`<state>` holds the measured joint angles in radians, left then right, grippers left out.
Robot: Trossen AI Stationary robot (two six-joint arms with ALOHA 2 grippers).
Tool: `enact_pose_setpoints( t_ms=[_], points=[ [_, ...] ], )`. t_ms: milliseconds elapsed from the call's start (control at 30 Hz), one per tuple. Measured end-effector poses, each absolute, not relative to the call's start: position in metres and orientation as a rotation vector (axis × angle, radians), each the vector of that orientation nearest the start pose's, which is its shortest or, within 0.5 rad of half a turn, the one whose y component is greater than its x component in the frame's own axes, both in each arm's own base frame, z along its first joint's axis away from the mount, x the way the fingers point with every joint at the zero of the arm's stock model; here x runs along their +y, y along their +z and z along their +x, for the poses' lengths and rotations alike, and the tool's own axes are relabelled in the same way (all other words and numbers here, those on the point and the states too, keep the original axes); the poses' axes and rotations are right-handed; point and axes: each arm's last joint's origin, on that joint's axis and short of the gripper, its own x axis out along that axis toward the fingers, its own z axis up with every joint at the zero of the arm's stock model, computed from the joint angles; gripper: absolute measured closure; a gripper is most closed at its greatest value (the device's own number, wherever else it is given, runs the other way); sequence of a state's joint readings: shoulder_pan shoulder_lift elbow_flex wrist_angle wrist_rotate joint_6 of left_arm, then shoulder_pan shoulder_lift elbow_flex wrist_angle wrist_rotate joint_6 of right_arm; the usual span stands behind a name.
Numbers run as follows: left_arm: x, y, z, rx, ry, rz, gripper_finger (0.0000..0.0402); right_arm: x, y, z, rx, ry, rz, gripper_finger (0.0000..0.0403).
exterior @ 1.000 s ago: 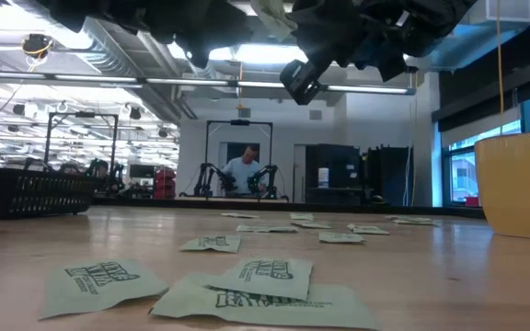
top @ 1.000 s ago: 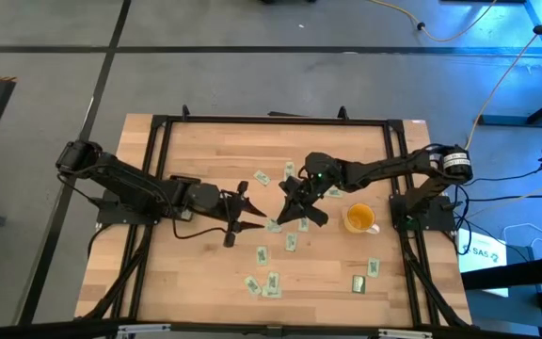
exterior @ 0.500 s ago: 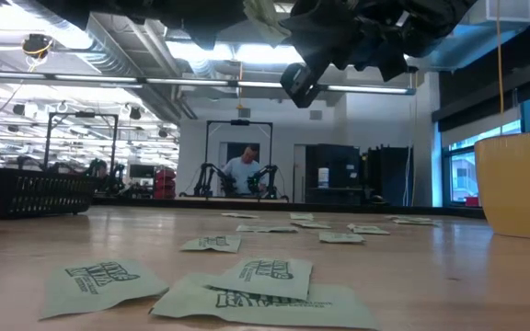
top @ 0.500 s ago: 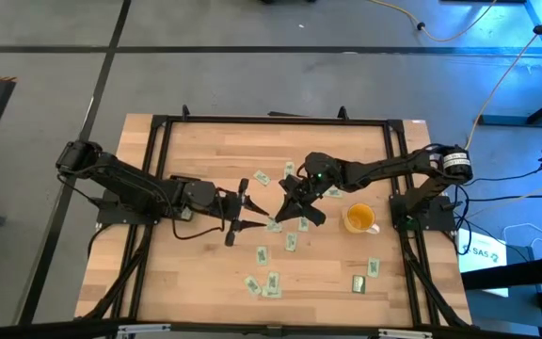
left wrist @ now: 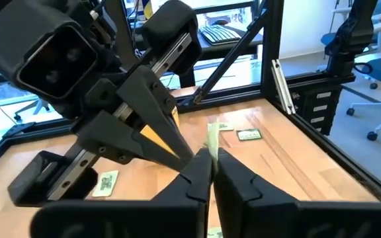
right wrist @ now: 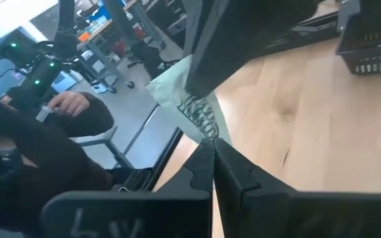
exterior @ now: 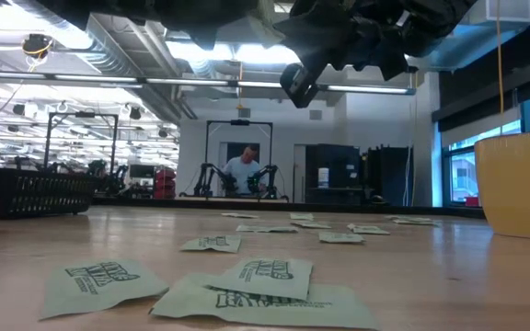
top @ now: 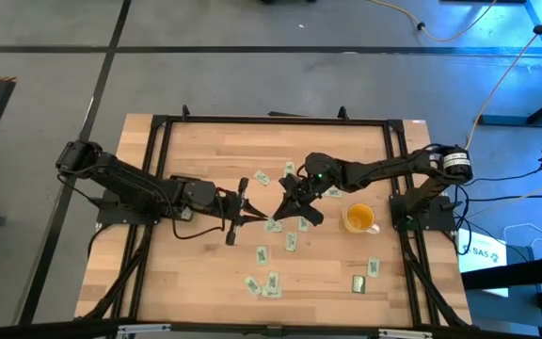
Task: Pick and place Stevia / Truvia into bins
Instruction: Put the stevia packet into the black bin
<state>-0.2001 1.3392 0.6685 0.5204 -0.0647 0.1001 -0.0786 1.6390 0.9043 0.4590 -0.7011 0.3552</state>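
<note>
Near frame centre, high view: both grippers meet tip to tip above the table, with one sachet between them.
Left gripper: reaches in from the left of the high view; in its own wrist view the two dark fingers are pressed together on the lower edge of a pale green sachet that stands upright between them.
Right gripper: comes in from the right of the high view; in the right wrist view its fingers are pressed together, pinching the bottom corner of the same green-printed sachet, whose upper part is caught in the other arm's dark fingers.
Held sachet: lifted off the wood, at the point where the two sets of fingertips touch, just left of centre in the high view.
Loose sachets: lying flat and scattered over the lower middle and centre of the table; a cluster of overlapping ones fills the lower left of the low view.
Yellow cup: stands right of the grippers; at the right edge of the low view.
Black bin: a mesh-walled basket at the left edge of the low view, on the table, well apart from the grippers.
Room behind: a person sits at another pair of arms, centre of the low view.
</note>
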Motion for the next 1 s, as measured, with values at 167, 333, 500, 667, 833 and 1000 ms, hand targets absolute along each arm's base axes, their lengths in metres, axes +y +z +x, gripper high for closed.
enact_pose_setpoints(
  t_ms=[167, 333, 500, 667, 833, 1000],
  points=[
    [-0.055, 0.240, 0.279, 0.146, -0.144, 0.119, 0.0395, -0.009, 0.223, 0.347, 0.350, 0.573, 0.387, 0.0380],
    [-0.055, 0.237, 0.278, 0.180, -0.144, 0.116, 0.0396, -0.015, 0.220, 0.346, 0.377, 0.551, 0.392, 0.0340],
    [-0.052, 0.229, 0.277, 0.265, -0.076, 0.116, 0.0397, -0.033, 0.208, 0.340, 0.480, 0.486, 0.416, 0.0297],
    [-0.049, 0.222, 0.267, 0.385, 0.154, 0.119, 0.0397, -0.050, 0.198, 0.332, 0.583, 0.419, 0.470, 0.0286],
    [-0.052, 0.221, 0.244, 0.493, 0.440, 0.209, 0.0397, -0.057, 0.196, 0.329, 0.597, 0.401, 0.464, 0.0285],
    [-0.054, 0.224, 0.220, 0.543, 0.540, 0.186, 0.0398, -0.059, 0.196, 0.329, 0.595, 0.395, 0.462, 0.0285]
  ],
)
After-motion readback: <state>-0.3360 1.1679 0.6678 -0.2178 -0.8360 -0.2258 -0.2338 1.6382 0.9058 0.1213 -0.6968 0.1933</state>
